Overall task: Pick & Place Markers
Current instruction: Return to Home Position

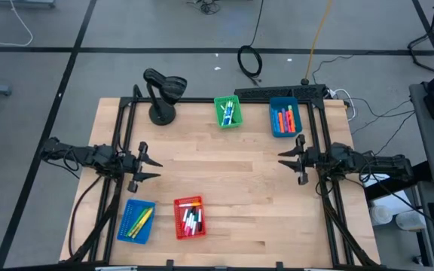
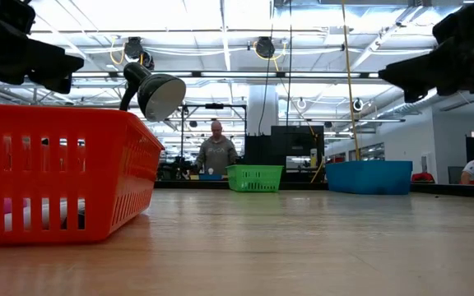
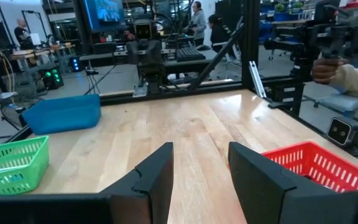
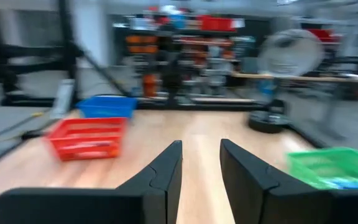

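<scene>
The table (image 1: 224, 173) is pale blond wood. The red slotted basket (image 1: 177, 218) has white-bodied markers (image 1: 193, 223) with red and dark caps; the near blue basket (image 1: 124, 226), yellow and green markers (image 1: 142, 218); the green basket (image 1: 218, 113), blue and green markers (image 1: 230, 113); the far blue basket (image 1: 273, 120), orange, red and pink markers (image 1: 285, 119)

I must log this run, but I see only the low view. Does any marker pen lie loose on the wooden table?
Observer: No. From above, the thin short marker pens all lie inside baskets, none on the light wooden table.
Operator: I count three baskets.
Observer: Four: a second blue plastic mesh basket stands beside the red plastic mesh basket.
Operator: The claws?
Observer: The left claw and right claw are both open, empty.
</scene>
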Robot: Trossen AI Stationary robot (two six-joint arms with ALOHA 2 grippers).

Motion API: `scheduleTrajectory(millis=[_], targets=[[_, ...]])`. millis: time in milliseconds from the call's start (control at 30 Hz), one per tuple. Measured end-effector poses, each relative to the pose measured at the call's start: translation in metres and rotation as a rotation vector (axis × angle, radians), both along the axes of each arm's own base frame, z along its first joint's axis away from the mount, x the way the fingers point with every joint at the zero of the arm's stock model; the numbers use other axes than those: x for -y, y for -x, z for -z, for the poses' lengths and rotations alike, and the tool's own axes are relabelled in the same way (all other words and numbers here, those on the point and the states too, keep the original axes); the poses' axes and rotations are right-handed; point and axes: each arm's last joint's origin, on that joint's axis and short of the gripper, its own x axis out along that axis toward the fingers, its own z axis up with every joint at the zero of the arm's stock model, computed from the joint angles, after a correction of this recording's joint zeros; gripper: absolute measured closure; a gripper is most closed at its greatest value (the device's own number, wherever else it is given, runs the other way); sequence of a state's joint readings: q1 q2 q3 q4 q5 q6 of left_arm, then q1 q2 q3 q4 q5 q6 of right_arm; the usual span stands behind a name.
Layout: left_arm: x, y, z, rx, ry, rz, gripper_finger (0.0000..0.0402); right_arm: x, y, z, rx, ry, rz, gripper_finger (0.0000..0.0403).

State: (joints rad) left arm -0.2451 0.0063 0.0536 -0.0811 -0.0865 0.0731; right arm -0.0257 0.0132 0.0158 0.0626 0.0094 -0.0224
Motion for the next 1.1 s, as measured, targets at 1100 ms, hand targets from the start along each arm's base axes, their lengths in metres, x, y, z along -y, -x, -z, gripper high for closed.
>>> scheduleTrajectory(millis=[1100], targets=[[0.0, 0.0, 0.0004, -0.006, 0.002, -0.001, 0.0243, 0.0006, -0.0023, 0.0035, -0.04, -0.034, 0.019, 0.0307]])
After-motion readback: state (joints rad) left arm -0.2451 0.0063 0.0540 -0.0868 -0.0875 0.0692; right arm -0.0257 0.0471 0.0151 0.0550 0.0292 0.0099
